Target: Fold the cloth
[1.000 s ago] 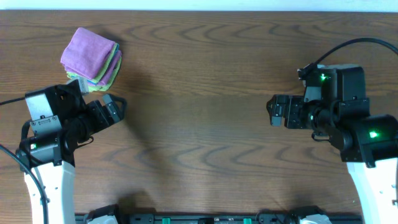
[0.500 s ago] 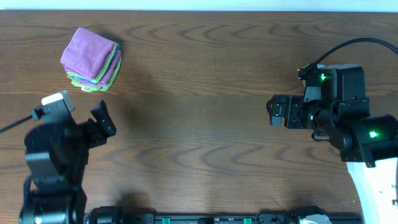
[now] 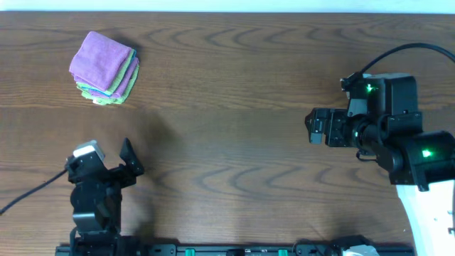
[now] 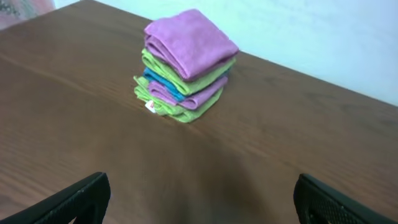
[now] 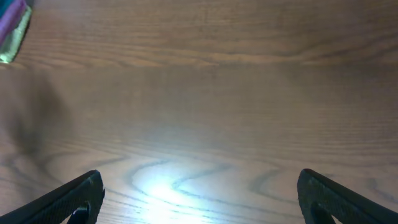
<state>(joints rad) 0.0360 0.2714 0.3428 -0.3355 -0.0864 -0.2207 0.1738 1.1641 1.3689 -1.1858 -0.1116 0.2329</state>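
Note:
A stack of folded cloths (image 3: pixel 105 68), purple on top with green, blue and purple layers below, sits at the table's far left. It shows in the left wrist view (image 4: pixel 186 64) and its edge shows at the top left of the right wrist view (image 5: pixel 12 28). My left gripper (image 3: pixel 128 162) is open and empty near the front left edge, well back from the stack; its fingertips frame bare wood (image 4: pixel 199 202). My right gripper (image 3: pixel 313 126) is open and empty at the right, above bare wood (image 5: pixel 199 199).
The wooden table (image 3: pixel 227 107) holds nothing but the stack. A pale wall (image 4: pixel 323 37) lies behind the table's far edge. A black cable (image 3: pixel 28 195) runs from the left arm at the front left.
My left arm has pulled back toward the front edge, away from the cloth stack, and turned. The right arm and the stack have not moved.

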